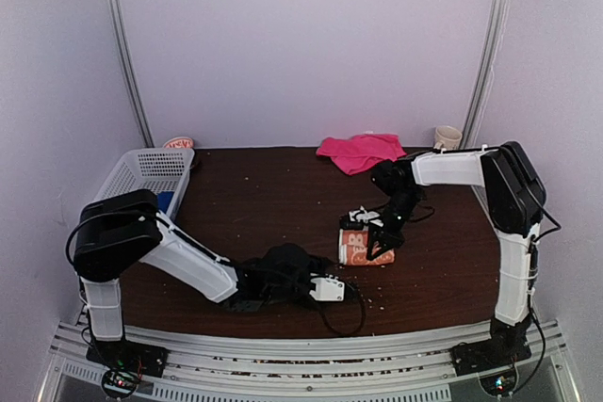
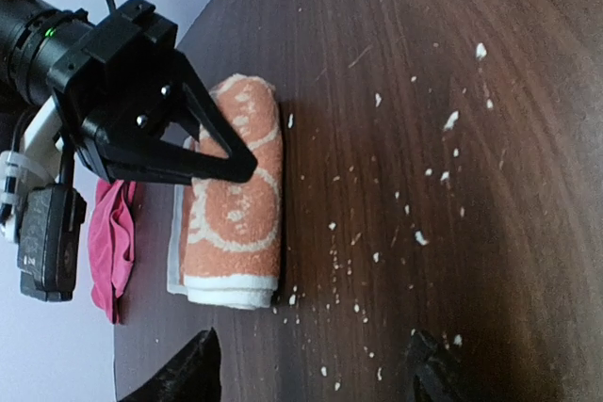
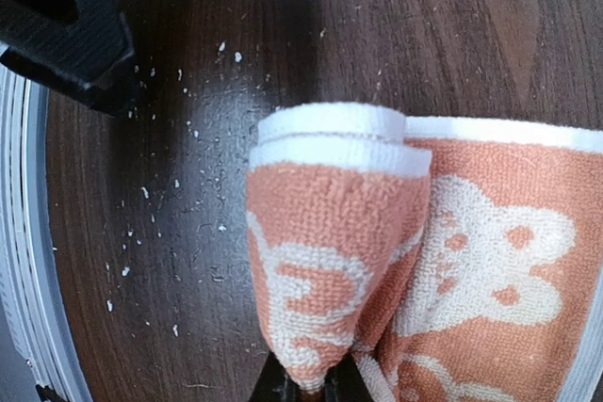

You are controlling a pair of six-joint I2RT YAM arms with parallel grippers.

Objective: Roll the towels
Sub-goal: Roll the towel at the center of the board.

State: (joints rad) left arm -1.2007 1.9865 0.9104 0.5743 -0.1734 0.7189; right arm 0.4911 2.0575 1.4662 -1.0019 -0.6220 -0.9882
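left gripper (image 2: 311, 372) lay low at the near edge of the worktop (image 1: 273, 200). its fingers were spread with nothing between them, and it pointed toward the orange towel (image 2: 236, 223). that towel lay near the middle of the worktop, a little to the right, partly rolled, with a cream border showing at its end. right gripper (image 2: 243, 168) stood over it, closed on a fold of the orange cloth, pinched at the fingertips in the right wrist view. pink towel (image 1: 360, 151) lay crumpled and unrolled at the far edge, well apart from both grippers. white lattice basket (image 1: 151, 171) stood at the far left corner, cream mug (image 1: 448, 136) at the far right. pale crumbs (image 2: 450, 120) were scattered over the dark wood.
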